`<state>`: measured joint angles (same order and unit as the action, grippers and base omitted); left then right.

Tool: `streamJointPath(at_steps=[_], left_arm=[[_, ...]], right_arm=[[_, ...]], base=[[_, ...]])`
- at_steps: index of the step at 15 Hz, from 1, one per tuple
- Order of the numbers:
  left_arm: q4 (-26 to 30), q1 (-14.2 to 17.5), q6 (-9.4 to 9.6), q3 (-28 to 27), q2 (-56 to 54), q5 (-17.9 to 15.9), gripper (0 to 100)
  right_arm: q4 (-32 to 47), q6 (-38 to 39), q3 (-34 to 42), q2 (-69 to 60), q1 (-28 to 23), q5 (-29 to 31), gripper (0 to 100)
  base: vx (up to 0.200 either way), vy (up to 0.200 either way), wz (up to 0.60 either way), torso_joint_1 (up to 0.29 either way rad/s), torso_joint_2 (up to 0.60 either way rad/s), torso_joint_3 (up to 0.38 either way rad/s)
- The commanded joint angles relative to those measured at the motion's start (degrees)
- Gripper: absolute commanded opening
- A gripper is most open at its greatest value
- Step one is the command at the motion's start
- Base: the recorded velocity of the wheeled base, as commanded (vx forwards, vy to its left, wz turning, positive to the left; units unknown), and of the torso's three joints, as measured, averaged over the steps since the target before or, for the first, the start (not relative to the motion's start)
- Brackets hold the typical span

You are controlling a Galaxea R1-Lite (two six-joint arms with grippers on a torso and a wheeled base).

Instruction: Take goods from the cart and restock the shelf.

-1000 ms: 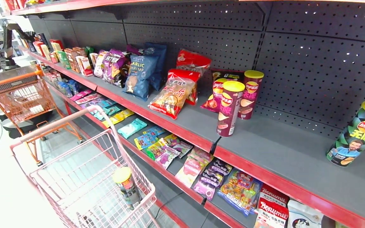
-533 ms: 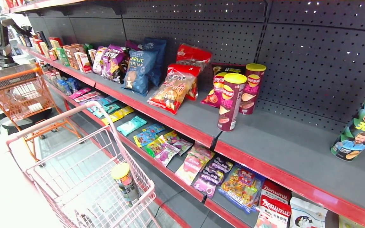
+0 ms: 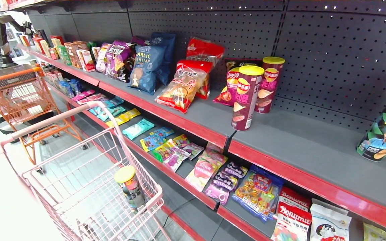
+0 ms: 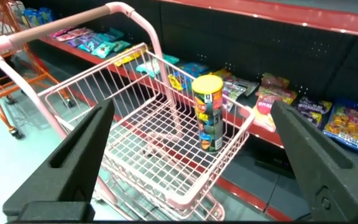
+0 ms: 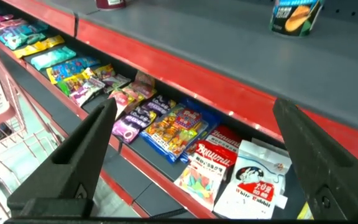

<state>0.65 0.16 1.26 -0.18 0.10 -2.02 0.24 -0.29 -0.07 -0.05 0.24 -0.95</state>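
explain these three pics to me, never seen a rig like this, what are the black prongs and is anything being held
This is a wheeled robot with two arms, restocking a shop shelf. The wide picture comes from a camera on its head, the other two from cameras on its wrists. The black prongs are gripper fingers. The left gripper faces a pink cart with one yellow-lidded can standing inside; the right gripper points at snack bags on a lower shelf. Both are open and hold nothing. On the grey shelf stand two purple cans and a green can.
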Motion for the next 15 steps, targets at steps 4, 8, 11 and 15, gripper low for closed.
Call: streamJointPath(at_steps=[4,8,11,15], left_arm=[[-0.03,0.02,-0.03,0.01,0.08,0.00,100],[-0.03,0.02,-0.03,0.01,0.08,0.00,100],[-0.03,0.02,0.06,0.01,0.08,0.00,100],[-0.03,0.02,0.41,-0.08,0.08,-0.09,100]], right_arm=[[0.02,0.03,-0.01,0.05,0.02,-0.02,100],[0.02,0.03,0.07,0.05,-0.07,-0.02,100],[0.02,0.12,0.07,0.05,0.02,-0.02,100],[0.02,0.12,0.07,0.05,0.02,-0.02,100]], base=[[0.000,0.000,0.00,-0.144,0.37,0.212],[0.000,0.000,0.00,-0.154,0.40,0.244],[0.000,0.000,0.00,-0.071,0.18,0.108],[0.000,0.000,0.00,-0.004,0.01,0.008]])
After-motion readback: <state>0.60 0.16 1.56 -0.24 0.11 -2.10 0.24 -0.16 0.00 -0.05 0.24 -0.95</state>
